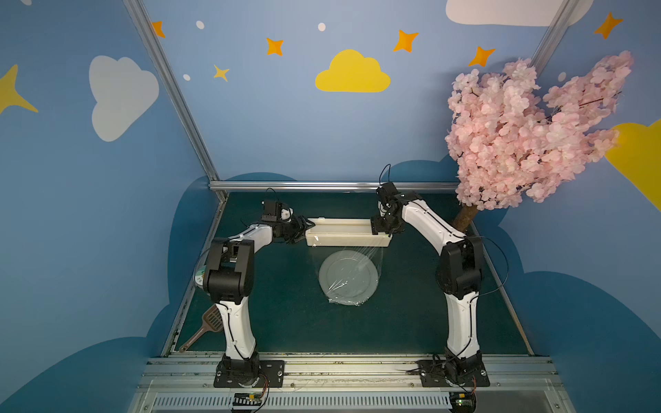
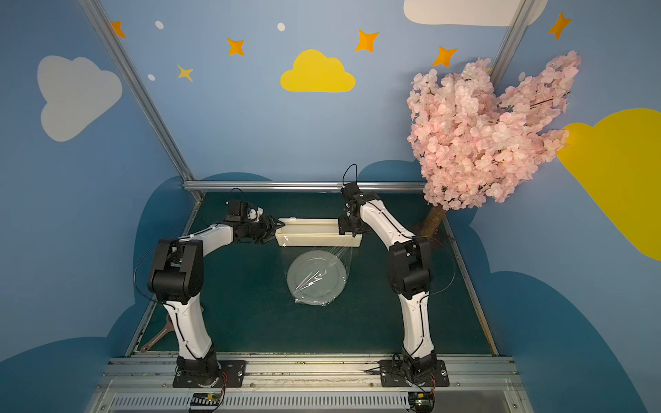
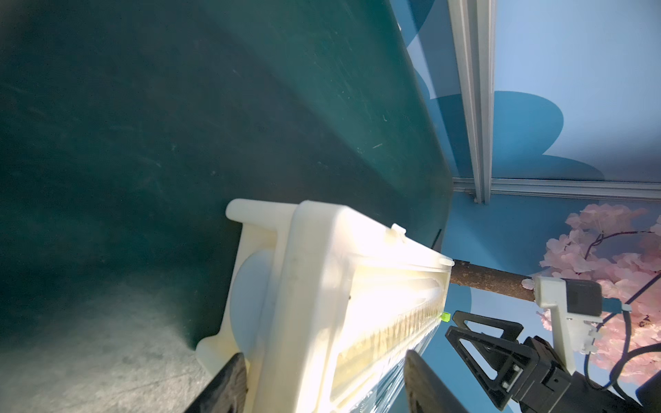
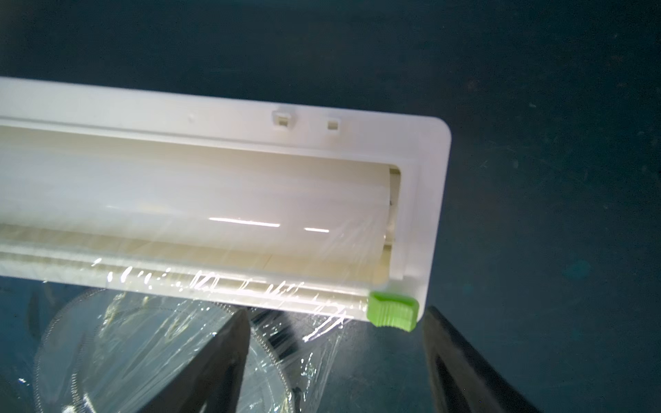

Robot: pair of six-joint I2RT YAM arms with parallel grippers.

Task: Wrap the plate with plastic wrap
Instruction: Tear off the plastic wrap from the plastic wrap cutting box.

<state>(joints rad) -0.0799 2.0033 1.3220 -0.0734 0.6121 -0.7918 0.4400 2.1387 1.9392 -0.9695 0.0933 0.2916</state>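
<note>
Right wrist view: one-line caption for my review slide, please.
Open right hand poised at the green slider of the cream dispenser box, plastic wrap stretching from it over the plate.

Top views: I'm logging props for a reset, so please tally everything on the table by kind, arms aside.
Plate: 1
Plastic wrap: 1
Cream dispenser box: 1
Brown slotted scoop: 1
Pink blossom tree: 1
Round object, mostly hidden: 1
Total: 6

Nothing legible anywhere: no text, label, brand or number, not even on the long cream plastic dispenser box (image 4: 221, 143) seen close up in both wrist views.
</note>
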